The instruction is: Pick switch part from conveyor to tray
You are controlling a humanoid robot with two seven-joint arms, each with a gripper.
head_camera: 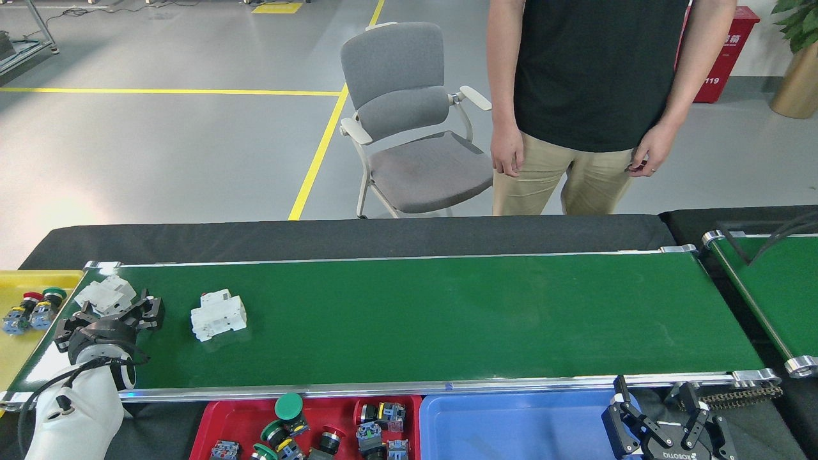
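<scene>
Two white switch parts lie on the left of the dark-green conveyor. One switch part is near the belt's left end, the other a little to its right. My left gripper hovers over the belt just in front of the leftmost part, open, its fingers spread to either side of the part's near end; I cannot tell whether they touch it. The red tray sits below the conveyor's front rail and holds several push-button switches. Low at the bottom right, my right gripper is open and holds nothing.
A blue tray lies right of the red one. At the far left a yellow tray holds two button switches. A second green belt sits at right. A person stands behind the conveyor beside a grey chair.
</scene>
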